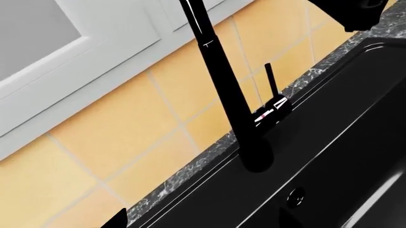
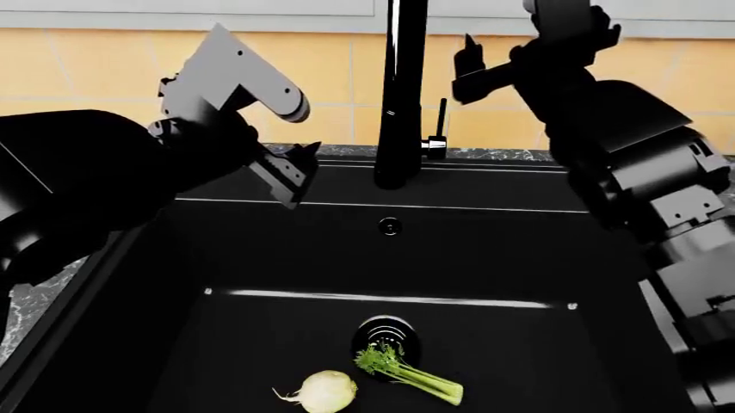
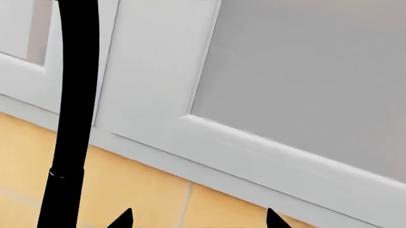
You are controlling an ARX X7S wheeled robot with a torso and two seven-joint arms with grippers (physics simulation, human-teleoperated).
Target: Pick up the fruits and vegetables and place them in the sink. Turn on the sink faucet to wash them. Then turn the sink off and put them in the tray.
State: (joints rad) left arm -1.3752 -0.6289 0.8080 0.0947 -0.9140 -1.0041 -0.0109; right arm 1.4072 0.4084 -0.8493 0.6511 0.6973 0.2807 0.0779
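Both hands hold nothing: my right hand point(image 2: 469, 64) hangs high beside the faucet point(image 2: 402, 95), fingers spread wide, and my left hand point(image 2: 296, 172) hovers over the sink's point(image 2: 138, 284) back edge, how far apart its fingers stand I cannot tell. Produce is in; washing and traying remain. Celery point(image 2: 408, 372) lies flat, leaves toward the drain point(image 2: 386, 334), beside the bulb point(image 2: 325, 391). The lever point(image 2: 441, 117) stands upright.

The faucet point(image 2: 400, 95) rises between my two arms at the back of the sink point(image 2: 138, 284), its thin lever point(image 2: 441, 120) just beside the column. My right gripper point(image 2: 471, 64) hangs near that lever, jaws parted. The basin floor lies free apart from the bulb point(image 2: 325, 391) and celery point(image 2: 411, 372) by the drain point(image 2: 386, 334).
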